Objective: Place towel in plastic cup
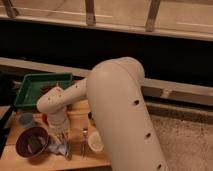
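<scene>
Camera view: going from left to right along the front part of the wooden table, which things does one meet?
dark bowl → gripper, down low over the table just right of the bowl → thin metal utensil → pale round dish

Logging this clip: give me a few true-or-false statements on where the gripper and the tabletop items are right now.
1. The green tray lies at the far side of the wooden table. True.
2. The gripper hangs above the tray. False: it points down near the table's front edge.
3. The dark bowl stands picture-left of the gripper. True.
4. The pale cup sits inside the tray. False: it stands on the table, picture-right of the gripper.
</scene>
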`<state>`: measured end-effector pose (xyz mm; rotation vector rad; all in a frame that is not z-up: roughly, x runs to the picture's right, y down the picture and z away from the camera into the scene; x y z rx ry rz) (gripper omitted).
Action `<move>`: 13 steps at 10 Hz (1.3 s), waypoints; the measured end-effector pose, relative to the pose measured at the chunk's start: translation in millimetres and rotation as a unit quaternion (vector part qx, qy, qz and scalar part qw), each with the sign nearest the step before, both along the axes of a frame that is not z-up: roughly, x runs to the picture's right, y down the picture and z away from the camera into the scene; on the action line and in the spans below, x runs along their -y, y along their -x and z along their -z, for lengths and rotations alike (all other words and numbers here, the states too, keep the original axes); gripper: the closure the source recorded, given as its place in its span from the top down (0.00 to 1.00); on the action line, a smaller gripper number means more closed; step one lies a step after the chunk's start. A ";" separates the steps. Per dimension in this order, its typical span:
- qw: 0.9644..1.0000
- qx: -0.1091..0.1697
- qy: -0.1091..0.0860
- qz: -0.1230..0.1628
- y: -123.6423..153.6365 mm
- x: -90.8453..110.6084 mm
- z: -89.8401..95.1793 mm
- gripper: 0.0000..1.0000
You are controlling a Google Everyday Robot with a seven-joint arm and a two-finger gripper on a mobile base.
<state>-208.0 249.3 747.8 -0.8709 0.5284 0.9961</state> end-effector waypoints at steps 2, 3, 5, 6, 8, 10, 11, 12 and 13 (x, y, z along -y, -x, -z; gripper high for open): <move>0.999 -0.009 -0.036 -0.007 -9.8 36.1 17.1 0.00; 0.998 -0.011 -0.057 -0.012 -14.1 57.4 24.2 0.00; 0.995 -0.004 -0.098 -0.022 -12.5 99.1 30.0 0.00; 0.993 0.007 -0.112 -0.027 -0.1 113.3 30.2 0.00; 0.989 0.030 -0.139 -0.046 27.3 139.8 28.5 0.00; 0.982 0.067 -0.166 -0.067 64.0 171.8 30.8 0.00; 0.980 0.076 -0.169 -0.069 72.5 175.9 34.0 0.00; 0.980 0.074 -0.170 -0.068 70.2 176.9 32.5 0.00; 0.980 0.073 -0.171 -0.069 68.2 177.6 31.9 0.00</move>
